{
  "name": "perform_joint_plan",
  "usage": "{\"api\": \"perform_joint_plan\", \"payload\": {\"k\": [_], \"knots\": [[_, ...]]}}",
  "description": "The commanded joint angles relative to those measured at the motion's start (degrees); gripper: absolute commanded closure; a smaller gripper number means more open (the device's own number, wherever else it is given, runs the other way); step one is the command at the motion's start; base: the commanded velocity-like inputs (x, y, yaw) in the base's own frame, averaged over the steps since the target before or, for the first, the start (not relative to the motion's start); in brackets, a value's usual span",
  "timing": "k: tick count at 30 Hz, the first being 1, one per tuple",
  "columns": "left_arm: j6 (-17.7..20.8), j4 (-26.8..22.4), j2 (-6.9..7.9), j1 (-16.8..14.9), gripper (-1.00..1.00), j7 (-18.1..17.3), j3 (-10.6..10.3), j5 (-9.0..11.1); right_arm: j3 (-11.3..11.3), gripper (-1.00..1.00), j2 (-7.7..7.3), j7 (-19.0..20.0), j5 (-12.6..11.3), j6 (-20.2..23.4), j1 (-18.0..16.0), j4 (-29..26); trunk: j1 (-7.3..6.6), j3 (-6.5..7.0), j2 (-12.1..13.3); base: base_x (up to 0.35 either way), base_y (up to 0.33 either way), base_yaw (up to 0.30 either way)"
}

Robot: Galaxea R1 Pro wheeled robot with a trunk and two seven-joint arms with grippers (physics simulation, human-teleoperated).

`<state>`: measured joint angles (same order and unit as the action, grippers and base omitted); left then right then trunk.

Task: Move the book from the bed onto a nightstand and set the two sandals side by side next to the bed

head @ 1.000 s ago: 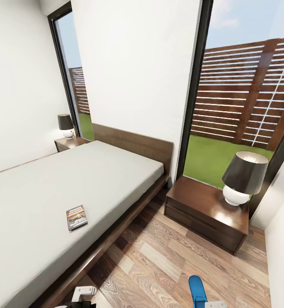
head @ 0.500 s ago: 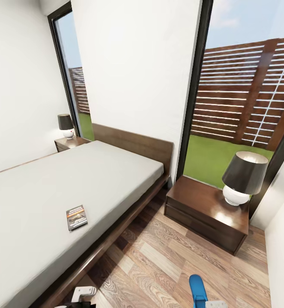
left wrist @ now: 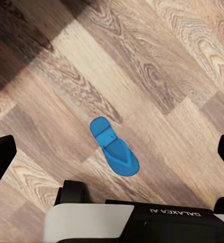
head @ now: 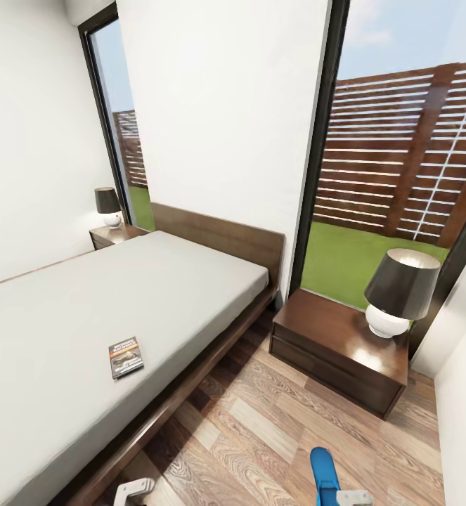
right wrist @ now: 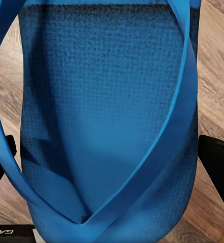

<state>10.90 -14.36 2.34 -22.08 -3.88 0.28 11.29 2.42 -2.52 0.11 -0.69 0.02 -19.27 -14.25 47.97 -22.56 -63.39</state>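
Clearly the step in hand concerns the sandals, and I judge it goes best if the carried one is set down flat on the wood floor (head: 261, 429) alongside the other, toes the same way, near the bed's long edge.

Going from the left: the bed (head: 85, 309) carries the book (head: 126, 357), which lies flat near the mattress's near long edge, untouched. The left pincer (head: 136, 487) shows at the bottom of the head view, beside the bed frame; in its wrist view its two dark fingers (left wrist: 0, 154) stand wide apart with nothing between them, so it is released, hovering over a blue sandal (left wrist: 114, 147) lying flat on the floor.

Further right, the second sandal (head: 324, 474) sits in the right pincer (head: 352, 497); the right wrist view shows its sole and straps (right wrist: 107, 126) close up between the dark fingers (right wrist: 216, 162), so I take it as grasping that sandal. Beyond stands the nightstand (head: 331, 344), a lamp (head: 398, 292) near its right edge.
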Motion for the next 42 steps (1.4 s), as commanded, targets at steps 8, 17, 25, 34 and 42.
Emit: {"api": "perform_joint_plan", "payload": {"k": [8, 17, 25, 34, 42], "knots": [[1.0, 0.3, 0.07, 0.0, -1.0, 0.1, 0.0, 5.4, 0.3, 1.0, 0.06, -0.2, -0.1, 0.7, -0.1, -4.6, 0.0, -0.06, 0.0, 0.0, 0.0, 0.0], [0.7, 0.4, -0.05, -0.1, -1.0, 0.4, -0.1, 6.5, 0.4, 1.0, 0.39, -0.2, -0.2, 7.9, -0.1, -10.3, 0.0, -0.06, 0.0, 0.0, 0.0, 0.0], [0.1, 0.4, -0.03, 0.0, -1.0, 0.4, -0.1, 6.7, 0.5, 1.0, 1.36, -0.4, -0.2, 11.6, -0.3, -16.1, 0.0, -0.06, 0.0, 0.0, 0.0, 0.0], [-1.4, 0.3, -0.05, 0.0, -1.0, 0.4, -0.2, 6.6, 0.7, 1.0, 2.98, -0.7, 0.3, 13.8, -1.3, -17.5, 0.0, -0.06, 0.0, 0.0, 0.0, 0.0], [-1.6, 0.4, -0.19, 0.0, -1.0, 0.5, -0.1, 6.8, 0.6, 1.0, 3.2, -0.8, 0.1, 14.3, -2.0, -17.4, 0.0, -0.06, 0.0, 0.0, 0.0, 0.0]]}}
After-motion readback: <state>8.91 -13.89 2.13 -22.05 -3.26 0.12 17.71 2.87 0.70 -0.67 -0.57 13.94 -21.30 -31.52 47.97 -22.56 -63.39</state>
